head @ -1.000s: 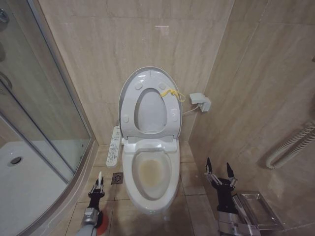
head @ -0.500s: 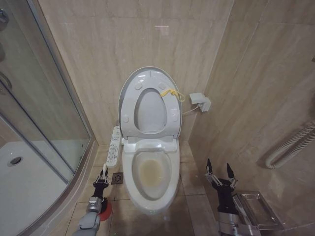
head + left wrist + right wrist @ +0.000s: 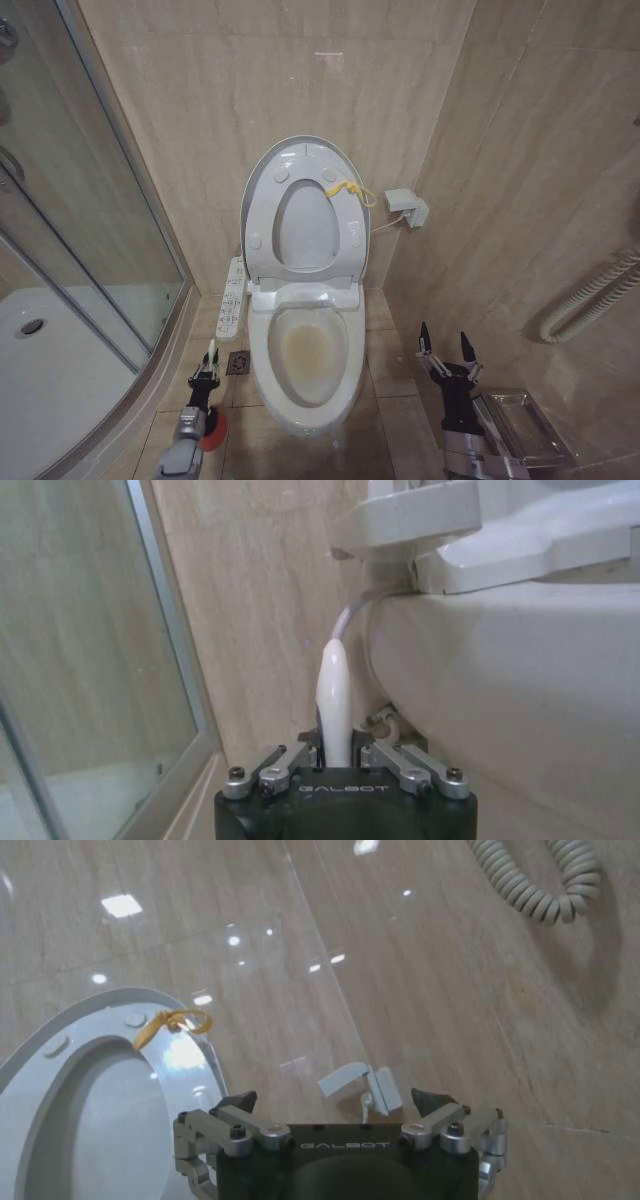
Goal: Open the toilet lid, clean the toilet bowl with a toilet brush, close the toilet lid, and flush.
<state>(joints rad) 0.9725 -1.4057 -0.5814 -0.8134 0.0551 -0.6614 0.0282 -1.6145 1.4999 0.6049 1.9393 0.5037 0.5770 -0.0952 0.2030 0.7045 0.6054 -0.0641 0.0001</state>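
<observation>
The toilet lid [image 3: 300, 228] stands raised against the back wall with the ring seat up in front of it; a yellow cord [image 3: 352, 190] hangs from its rim. Below it the toilet bowl [image 3: 305, 350] lies uncovered, stained yellowish inside. My left gripper [image 3: 207, 377] is low on the floor to the left of the bowl, shut on the toilet brush's cream handle [image 3: 333, 697], which points up beside the bowl's outer wall [image 3: 510, 697]. The bristle head is partly hidden. My right gripper [image 3: 447, 352] hovers open to the right of the bowl, holding nothing.
The brush's red head shows under my left arm. A floor drain [image 3: 239, 362] and the button side panel [image 3: 232, 297] lie between arm and toilet. A glass shower enclosure [image 3: 90, 260] bounds the left. A metal rack [image 3: 520, 420] and hose [image 3: 590, 292] are on the right.
My left gripper has moved forward and toward the toilet with the brush handle in it, the red brush head moving along with it. The right arm has stayed still.
</observation>
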